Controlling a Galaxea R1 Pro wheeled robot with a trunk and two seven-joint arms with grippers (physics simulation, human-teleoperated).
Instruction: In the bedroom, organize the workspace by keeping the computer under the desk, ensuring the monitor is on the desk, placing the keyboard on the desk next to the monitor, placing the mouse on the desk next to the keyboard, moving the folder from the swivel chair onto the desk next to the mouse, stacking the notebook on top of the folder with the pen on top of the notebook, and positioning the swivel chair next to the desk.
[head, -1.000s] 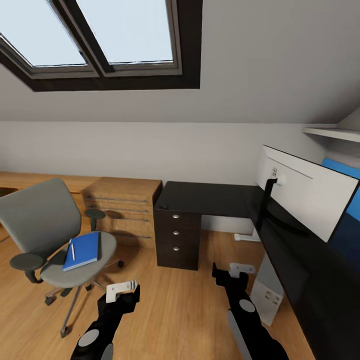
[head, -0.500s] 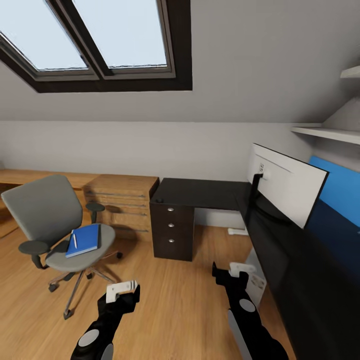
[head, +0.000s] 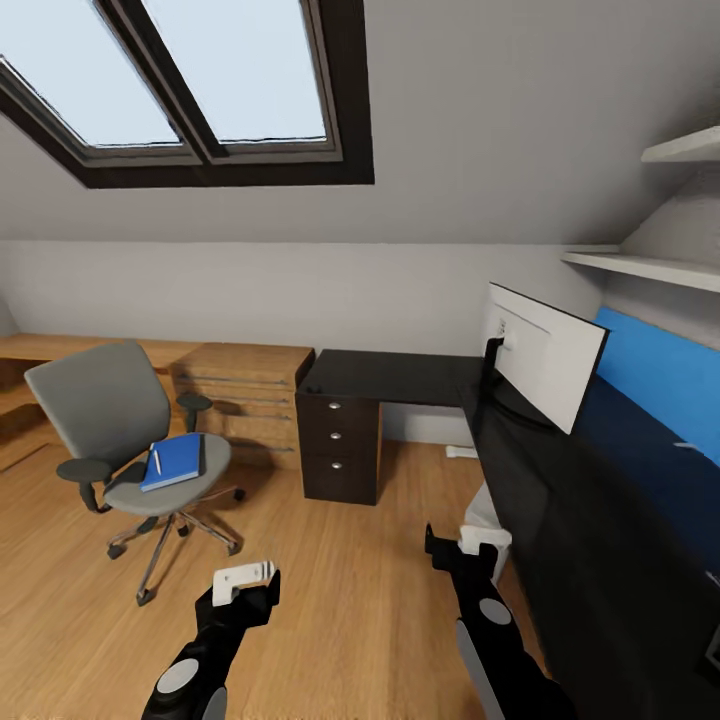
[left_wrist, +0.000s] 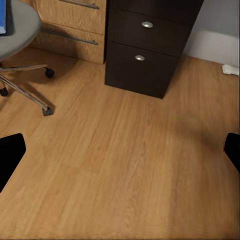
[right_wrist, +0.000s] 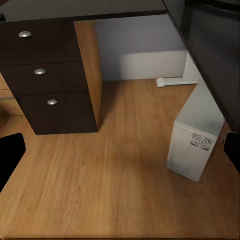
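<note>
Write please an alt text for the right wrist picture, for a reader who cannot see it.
A light grey computer tower stands on a wood floor under the edge of a black desk. Across the floor from it is the desk's dark drawer unit with three round silver knobs. The dark tips of the open right gripper show at the picture's two side edges.

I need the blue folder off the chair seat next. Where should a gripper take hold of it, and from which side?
Probably by the front edge of the folder, which lies a little back from the seat's rim, coming from the open front of the chair. It lies flat, so a side pinch beats a top grab; the backrest and armrests block the other sides. A pen rests on top, so keep it level.
</note>
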